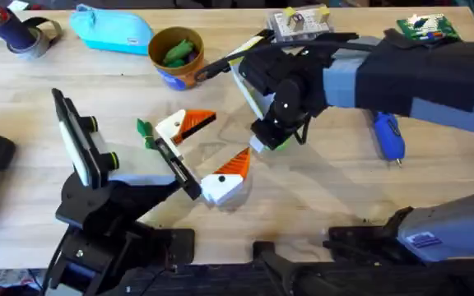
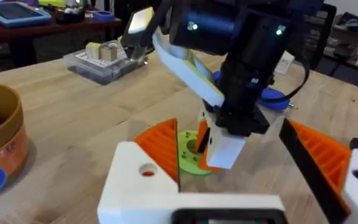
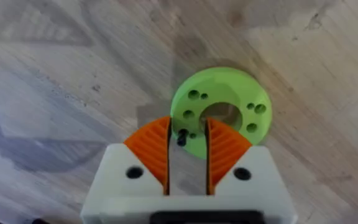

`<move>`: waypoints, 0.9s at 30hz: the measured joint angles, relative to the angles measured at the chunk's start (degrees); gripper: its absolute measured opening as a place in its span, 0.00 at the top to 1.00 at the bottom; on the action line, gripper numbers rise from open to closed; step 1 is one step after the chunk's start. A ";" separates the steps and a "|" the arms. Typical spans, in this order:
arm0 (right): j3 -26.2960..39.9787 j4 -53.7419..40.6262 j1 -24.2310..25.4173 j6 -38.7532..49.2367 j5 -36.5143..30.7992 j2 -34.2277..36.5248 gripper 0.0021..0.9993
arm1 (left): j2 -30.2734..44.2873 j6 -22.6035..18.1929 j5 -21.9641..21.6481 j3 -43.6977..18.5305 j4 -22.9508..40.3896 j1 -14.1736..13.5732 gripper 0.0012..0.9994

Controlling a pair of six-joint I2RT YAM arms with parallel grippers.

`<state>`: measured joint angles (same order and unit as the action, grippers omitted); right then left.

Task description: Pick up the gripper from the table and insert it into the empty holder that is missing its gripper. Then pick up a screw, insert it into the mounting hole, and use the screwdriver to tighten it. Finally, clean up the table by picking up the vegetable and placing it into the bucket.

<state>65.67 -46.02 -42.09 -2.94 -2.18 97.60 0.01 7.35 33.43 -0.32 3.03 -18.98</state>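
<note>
My right gripper [image 1: 270, 141] points straight down onto a lime-green disc [image 3: 229, 93] with holes. Its orange pads [image 3: 151, 146] stand a narrow gap apart, open, and a tiny black screw [image 3: 181, 138] lies on the disc by one pad's tip. My left gripper [image 1: 229, 136] is spread wide open to the left of that spot. The gripper [image 1: 183, 125] sits against the far end of its black rail [image 1: 175, 164], and its mounting hole [image 2: 146, 169] holds no dark screw head. The vegetable [image 1: 144, 131] lies beside the rail. The bucket [image 1: 161, 66] stands at the back with green pieces inside. The screwdriver [image 1: 388, 136] lies at the right.
A light-blue pouch [image 1: 112, 29] and a tape roll [image 1: 23, 33] lie at the back left. A clear parts box [image 1: 299, 25] and a green circuit board [image 1: 426, 29] are at the back right. Bare wood shows at the front centre.
</note>
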 joint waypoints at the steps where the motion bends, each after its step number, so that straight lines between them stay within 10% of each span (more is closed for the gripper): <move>1: 0.00 -0.14 0.00 -0.01 -0.02 -0.54 0.70 | 0.00 0.00 0.00 0.00 0.00 0.00 0.01; 18: -0.63 -7.68 0.15 -5.05 -6.74 -25.59 0.70 | 0.00 0.02 0.00 0.00 0.00 0.00 0.01; 27: -13.21 4.18 0.15 -7.07 -6.11 -32.51 0.70 | 0.00 0.02 0.00 0.00 0.00 0.00 0.01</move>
<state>52.46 -41.84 -41.93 -10.01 -8.30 65.10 0.01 7.38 33.43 -0.32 3.03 -18.98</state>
